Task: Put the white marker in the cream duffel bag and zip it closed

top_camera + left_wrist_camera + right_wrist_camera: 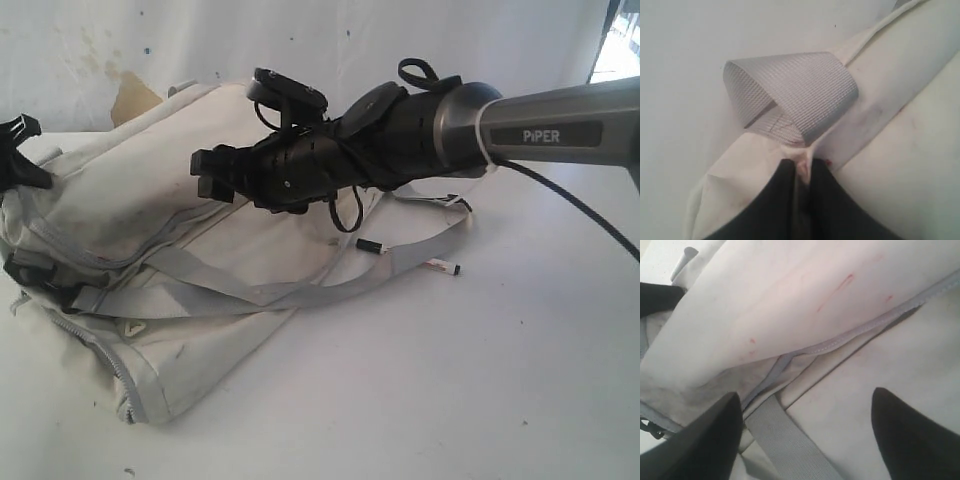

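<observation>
Stained cream duffel bag (130, 200) on white table (450, 400), slim white marker (438, 264) beside it.
Bag fabric pinched in left gripper (802, 167); right gripper (805, 394) hovers wide open.

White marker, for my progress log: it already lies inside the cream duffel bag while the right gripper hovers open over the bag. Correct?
Not quite. The white marker lies on the table beside the cream duffel bag, as the exterior view shows. The right gripper does hover open over the bag.
</observation>
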Tool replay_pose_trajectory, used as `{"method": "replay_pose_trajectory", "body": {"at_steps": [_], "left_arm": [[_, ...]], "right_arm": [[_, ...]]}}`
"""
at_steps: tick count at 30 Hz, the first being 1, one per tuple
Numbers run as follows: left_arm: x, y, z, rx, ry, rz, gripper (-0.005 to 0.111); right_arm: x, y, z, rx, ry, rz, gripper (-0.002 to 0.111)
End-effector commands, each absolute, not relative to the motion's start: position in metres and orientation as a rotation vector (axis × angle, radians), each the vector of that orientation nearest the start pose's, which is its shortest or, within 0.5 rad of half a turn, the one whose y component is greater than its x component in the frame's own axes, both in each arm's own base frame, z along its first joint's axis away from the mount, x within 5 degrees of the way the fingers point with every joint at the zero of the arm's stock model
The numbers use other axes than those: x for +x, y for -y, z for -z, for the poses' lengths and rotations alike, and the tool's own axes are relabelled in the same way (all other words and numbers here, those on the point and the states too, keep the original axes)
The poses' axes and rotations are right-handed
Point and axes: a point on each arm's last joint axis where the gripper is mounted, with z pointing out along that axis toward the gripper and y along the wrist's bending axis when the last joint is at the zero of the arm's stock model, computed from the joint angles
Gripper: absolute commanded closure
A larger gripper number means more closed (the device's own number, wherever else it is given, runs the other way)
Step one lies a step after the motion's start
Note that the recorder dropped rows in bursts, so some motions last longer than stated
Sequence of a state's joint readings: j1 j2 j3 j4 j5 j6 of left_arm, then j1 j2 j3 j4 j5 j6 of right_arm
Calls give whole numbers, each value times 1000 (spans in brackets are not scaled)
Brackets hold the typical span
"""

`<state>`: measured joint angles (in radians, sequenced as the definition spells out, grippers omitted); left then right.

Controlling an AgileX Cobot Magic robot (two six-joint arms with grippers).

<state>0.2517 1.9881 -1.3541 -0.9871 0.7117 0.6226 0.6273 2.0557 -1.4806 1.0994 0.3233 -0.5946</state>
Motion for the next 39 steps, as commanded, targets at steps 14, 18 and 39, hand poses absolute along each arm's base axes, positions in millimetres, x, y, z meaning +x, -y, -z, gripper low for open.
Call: {"method": "replay_pose_trajectory", "body": {"at_steps": [14, 18, 39], "left_arm": [[381, -121, -195, -757, -2348, 822, 107], [368, -111, -181, -779, -2414, 918, 107], [299, -62, -123, -985, -2353, 1408, 107]], "right_arm": [[344, -286, -191, -698, -2531, -934, 47], [343, -272, -184, -796, -2620, -830, 47], [356, -246, -175, -715, -2722, -803, 47]]}}
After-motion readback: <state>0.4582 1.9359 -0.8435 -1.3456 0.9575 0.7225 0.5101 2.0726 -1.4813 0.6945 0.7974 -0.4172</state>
